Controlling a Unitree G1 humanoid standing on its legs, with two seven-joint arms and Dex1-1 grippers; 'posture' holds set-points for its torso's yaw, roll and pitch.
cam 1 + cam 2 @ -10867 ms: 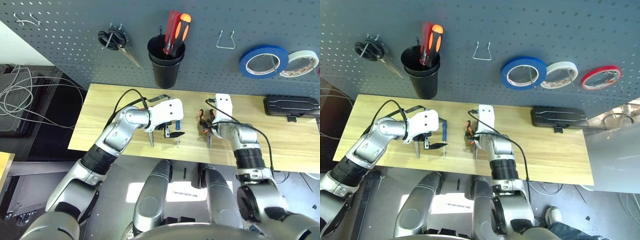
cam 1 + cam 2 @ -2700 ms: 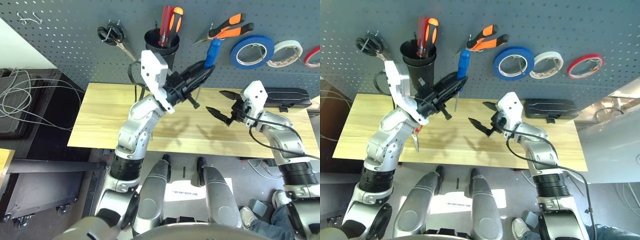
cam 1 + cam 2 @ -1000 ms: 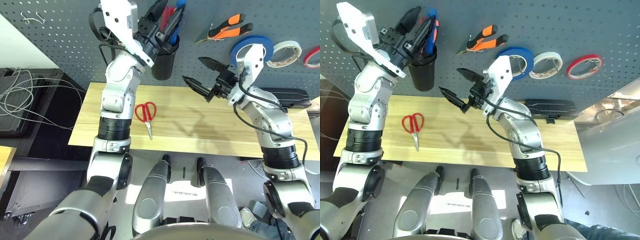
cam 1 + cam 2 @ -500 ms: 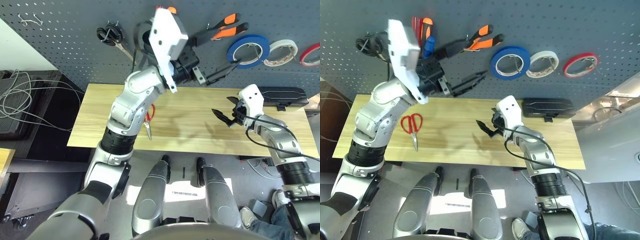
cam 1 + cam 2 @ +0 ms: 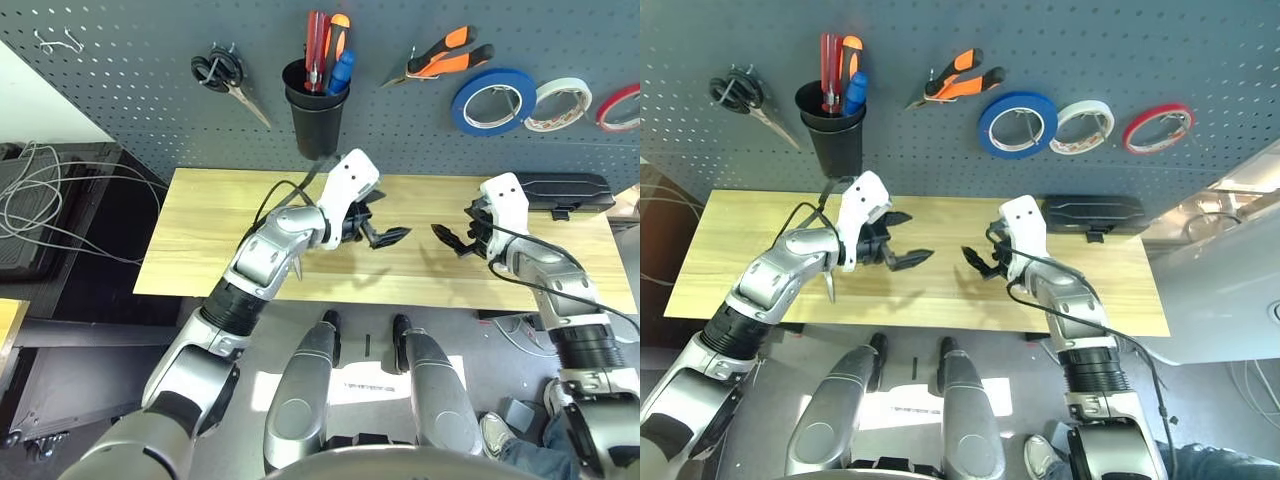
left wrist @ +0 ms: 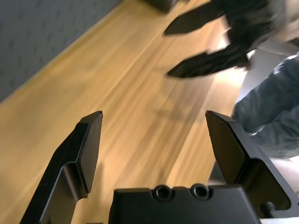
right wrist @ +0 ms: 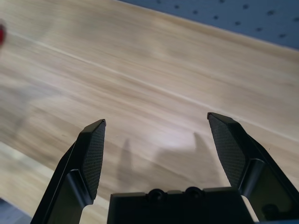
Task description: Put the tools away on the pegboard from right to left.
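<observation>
On the pegboard (image 5: 130, 100), left to right: one pair of black scissors (image 5: 225, 78), one cup (image 5: 315, 120) holding three screwdrivers (one blue (image 5: 341, 72)), one pliers (image 5: 445, 55), three tape rolls (blue (image 5: 492, 100) first). Below, left end effector (image 5: 378, 230) and right end effector (image 5: 452, 240) hover spread and empty over the counter (image 5: 200, 230); red scissors (image 5: 830, 287) peek beneath the left arm.

Red-handled scissors (image 5: 828, 286) — mostly hidden behind the left forearm.

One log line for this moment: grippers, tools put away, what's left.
left gripper: open, empty | right gripper: open, empty | pegboard: tape, pliers hung; screwdriver in cup | left: red scissors
</observation>
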